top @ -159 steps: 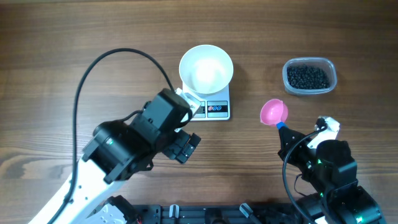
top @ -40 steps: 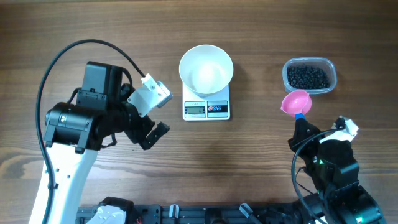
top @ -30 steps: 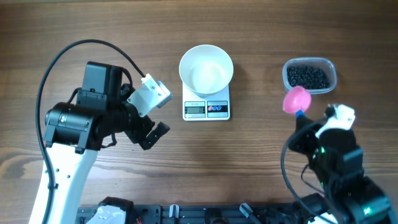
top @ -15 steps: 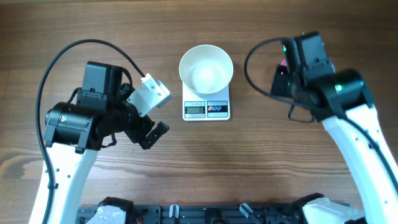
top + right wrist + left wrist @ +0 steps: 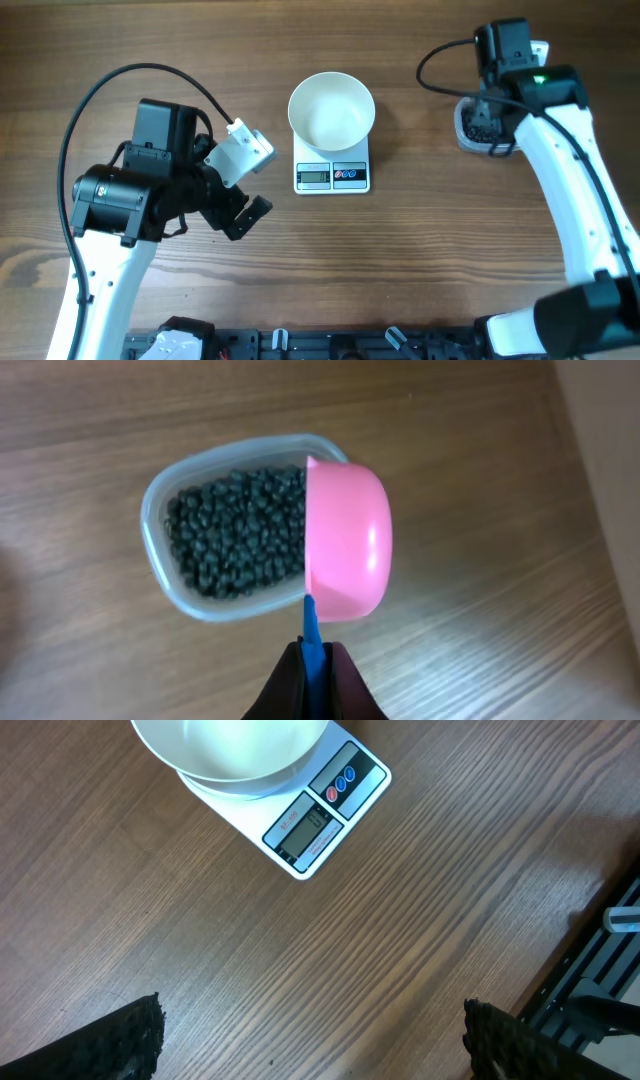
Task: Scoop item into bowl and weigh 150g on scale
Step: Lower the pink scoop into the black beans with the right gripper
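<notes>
The white bowl (image 5: 331, 110) stands on the small white scale (image 5: 332, 173), and nothing shows inside it; the left wrist view has the bowl (image 5: 230, 745) and scale (image 5: 322, 812) at the top. The item, dark beads (image 5: 232, 530), fills a clear tub (image 5: 158, 550), which the overhead view shows partly under the right arm (image 5: 472, 125). My right gripper (image 5: 312, 660) is shut on the blue handle (image 5: 311, 622) of a pink scoop (image 5: 347, 540), tipped on its side over the tub's right end. My left gripper (image 5: 310, 1015) (image 5: 246, 216) is open above bare table, left of the scale.
The right arm (image 5: 545, 130) reaches along the table's right side to the far right corner. The left arm (image 5: 130, 200) and its black cable (image 5: 150, 80) fill the left part. A black rail (image 5: 350, 342) lines the near edge.
The right arm has swung from the near right up to the far right, carrying the pink scoop over the tub. Over the last second the left arm has stayed still, off the scale.
</notes>
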`<action>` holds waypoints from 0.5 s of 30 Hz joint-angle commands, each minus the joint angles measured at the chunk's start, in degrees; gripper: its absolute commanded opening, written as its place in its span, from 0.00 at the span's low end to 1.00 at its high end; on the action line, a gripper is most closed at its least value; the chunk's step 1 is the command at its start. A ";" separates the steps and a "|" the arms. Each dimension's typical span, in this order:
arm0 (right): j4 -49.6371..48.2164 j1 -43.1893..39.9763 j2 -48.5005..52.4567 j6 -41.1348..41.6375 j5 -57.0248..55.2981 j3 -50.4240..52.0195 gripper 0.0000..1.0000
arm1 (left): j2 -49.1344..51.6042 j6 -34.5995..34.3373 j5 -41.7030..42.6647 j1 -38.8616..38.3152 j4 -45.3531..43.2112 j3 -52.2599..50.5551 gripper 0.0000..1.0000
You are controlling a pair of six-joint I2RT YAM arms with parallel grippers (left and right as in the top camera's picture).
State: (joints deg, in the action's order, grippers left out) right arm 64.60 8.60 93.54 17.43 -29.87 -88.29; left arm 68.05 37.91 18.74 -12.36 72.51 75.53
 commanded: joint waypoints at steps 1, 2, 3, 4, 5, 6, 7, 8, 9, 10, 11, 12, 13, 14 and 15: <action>-3.56 -0.72 3.21 -5.16 -1.66 -1.27 0.04 | 0.00 1.07 0.07 0.37 -0.02 0.66 1.00; -5.22 -0.72 4.26 -6.84 -1.66 -1.27 0.04 | 0.00 1.09 0.07 0.37 -0.02 0.66 1.00; -6.34 -0.72 5.09 -7.93 -1.68 -1.27 0.04 | 0.00 1.07 0.07 0.37 -0.02 0.66 1.00; -7.43 -0.76 6.08 -8.70 -1.68 -1.27 0.04 | 0.00 1.09 0.07 0.37 -0.02 0.66 1.00; -7.89 -0.83 7.23 -8.66 -1.62 -1.27 0.04 | 0.00 1.09 0.07 0.37 -0.02 0.66 1.00; -7.82 -0.87 7.82 -8.70 -1.27 -1.27 0.04 | 0.00 1.09 0.07 0.37 -0.02 0.66 1.00; -7.63 -0.98 8.39 -8.81 -0.83 -1.27 0.04 | 0.00 1.09 0.07 0.37 -0.02 0.66 1.00; -7.48 -1.14 8.81 -9.49 0.20 -1.22 0.04 | 0.00 1.07 0.07 0.37 -0.02 0.66 1.00; -7.39 -1.22 8.92 -10.01 1.14 -1.22 0.04 | 0.00 1.09 0.07 0.37 -0.02 0.66 1.00; -7.30 -1.42 8.92 -9.99 1.36 -1.22 0.04 | 0.00 1.09 0.07 0.37 -0.02 0.66 1.00; -7.30 -1.64 8.92 -9.97 1.36 -1.22 0.04 | 0.00 1.09 0.07 0.37 -0.02 0.66 1.00; -7.13 -1.97 8.92 -10.25 1.36 -1.22 0.04 | 0.00 1.09 0.07 0.37 -0.02 0.66 1.00; -6.78 -2.29 8.92 -11.58 1.84 -1.22 0.04 | 0.00 1.07 0.07 0.37 -0.02 0.66 1.00; -6.49 -2.67 9.05 -13.25 3.02 -1.22 0.04 | 0.00 1.07 0.07 0.37 -0.02 0.66 1.00; -6.36 -3.04 9.07 -14.56 4.02 -1.22 0.04 | 0.00 1.09 0.07 0.37 -0.02 0.66 1.00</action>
State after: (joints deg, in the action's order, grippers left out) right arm 57.78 6.85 101.95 7.40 -28.51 -88.29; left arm 68.05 37.91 18.74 -12.36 72.49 75.53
